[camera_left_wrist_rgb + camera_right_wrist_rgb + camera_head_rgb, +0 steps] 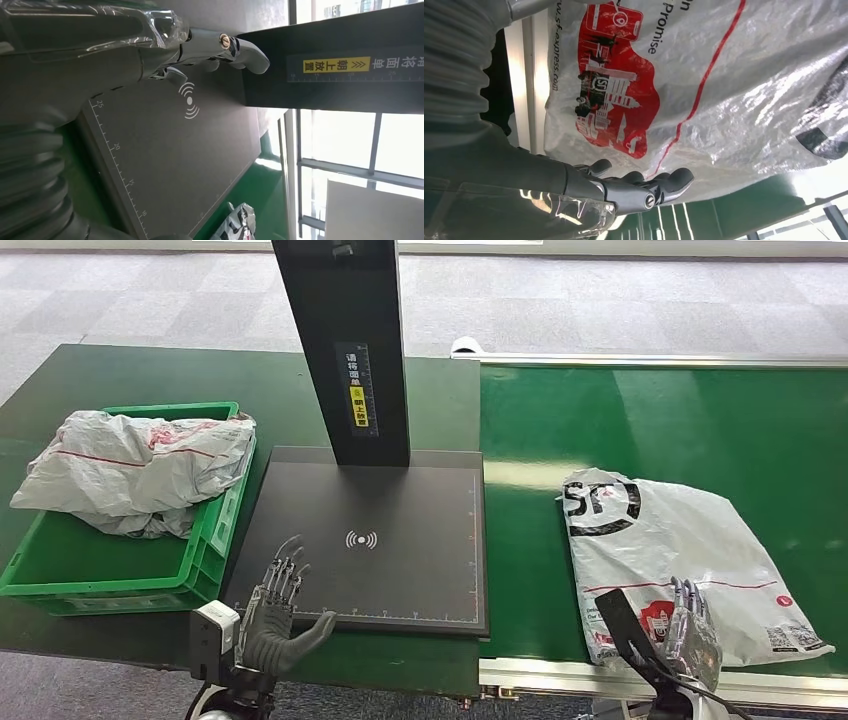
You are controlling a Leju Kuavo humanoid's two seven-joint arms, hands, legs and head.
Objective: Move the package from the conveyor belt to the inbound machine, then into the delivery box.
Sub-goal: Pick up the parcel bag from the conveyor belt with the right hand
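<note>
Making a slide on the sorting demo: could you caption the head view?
Right hand hovers open at white package on green conveyor belt; left hand open by the scanner plate.

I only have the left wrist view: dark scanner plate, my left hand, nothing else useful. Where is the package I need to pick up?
Observer: The white package lies flat on the green conveyor belt, right of the scanner plate.
Operator: Right hand near it?
Observer: The right hand hovers at the package's near edge, fingers apart, holding nothing.
Operator: Delivery box free?
Observer: The green delivery box already holds a crumpled white bag.
</note>
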